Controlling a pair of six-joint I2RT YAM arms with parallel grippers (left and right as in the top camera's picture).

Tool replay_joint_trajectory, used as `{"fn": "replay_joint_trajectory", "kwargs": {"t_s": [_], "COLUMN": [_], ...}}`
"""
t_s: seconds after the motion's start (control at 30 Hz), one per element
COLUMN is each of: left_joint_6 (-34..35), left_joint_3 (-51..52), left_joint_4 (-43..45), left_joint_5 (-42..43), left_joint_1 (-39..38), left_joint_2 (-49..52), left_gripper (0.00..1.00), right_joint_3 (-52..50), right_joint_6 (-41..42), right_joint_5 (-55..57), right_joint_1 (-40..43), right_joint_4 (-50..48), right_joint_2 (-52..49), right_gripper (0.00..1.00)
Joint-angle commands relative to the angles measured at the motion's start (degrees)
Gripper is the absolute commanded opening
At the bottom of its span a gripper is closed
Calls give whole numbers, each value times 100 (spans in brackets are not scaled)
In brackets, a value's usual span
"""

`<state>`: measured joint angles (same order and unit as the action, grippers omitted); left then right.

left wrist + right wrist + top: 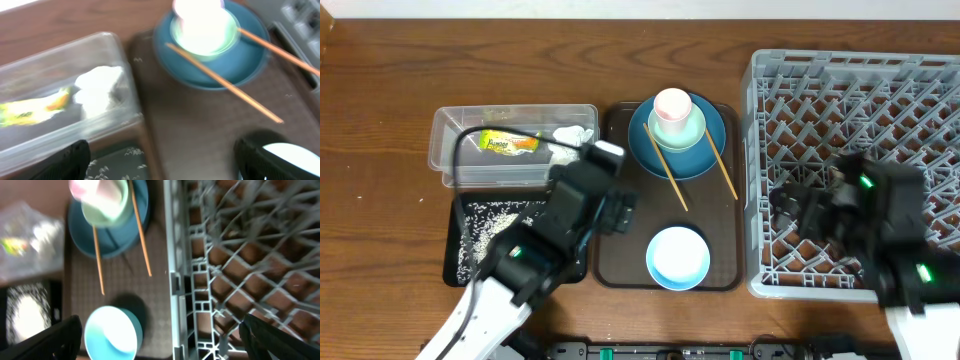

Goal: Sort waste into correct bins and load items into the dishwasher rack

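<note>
The waste looks sorted, by my reading: the snack wrapper and the crumpled tissue lie inside the clear tub, and the rice grains are spread in the black tray just beside it. What is left is the dishes, all on the brown serving tray in the middle of the table.

The pink cup sits in the mint-green bowl, which sits on the dark blue plate. The two chopsticks lean off the plate's rim onto the serving tray. The pale blue bowl stands alone at the near end. The dishwasher rack to the right holds nothing that I can see.

I expect the dishes to be hard, smooth and slippery, so I would pinch each by its rim, one finger inside and one outside, cup first. The chopsticks are thin, light and stiff and may roll; I would take them near the middle.

My left gripper is spread wide and empty, above the edge where the serving tray meets the black tray. My right gripper is fully spread and also empty, over the rack's near-left wall, touching nothing that I can make out.
</note>
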<state>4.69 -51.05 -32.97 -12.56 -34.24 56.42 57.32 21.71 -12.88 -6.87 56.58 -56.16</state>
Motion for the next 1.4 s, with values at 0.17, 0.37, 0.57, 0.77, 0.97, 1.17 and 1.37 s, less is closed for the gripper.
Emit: {"fn": "replay_joint_trajectory", "kwargs": {"t_s": [0.17, 0.37, 0.57, 0.77, 0.97, 1.17, 1.37], "left_joint_6": [35, 245, 249, 249, 249, 249, 249], "left_joint_3": [-229, -229, -227, -227, -227, -227, -227], "left_joint_4": [-562, -881, -892, -1001, -1010, -1010, -1010], "left_joint_5": [-1499, -2048, -2264, -2264, -2264, -2264, -2264], "left_joint_1": [-7, -7, -9, -9, -9, -9, -9], "left_joint_2": [-1335, -1808, -1764, -1742, -1720, -1720, -1720], "left_gripper": [94, 94, 94, 94, 94, 94, 94], "right_joint_3": [118, 118, 118, 118, 118, 118, 118], "right_joint_6": [-271, -203, -208, -210, -382, -380, -380], "right_joint_5": [-90, 7, 1633, 1718, 1718, 1711, 1714], "right_joint_1": [-1353, -2184, -2844, -3134, -3259, -3342, -3370], "right_joint_4": [-1283, -2400, -2516, -2793, -2865, -2920, -3060], "right_joint_2": [-1010, -1390, -1821, -2291, -2739, -3126, -3497], "right_gripper": [99, 98, 80, 58, 52, 48, 46]}}
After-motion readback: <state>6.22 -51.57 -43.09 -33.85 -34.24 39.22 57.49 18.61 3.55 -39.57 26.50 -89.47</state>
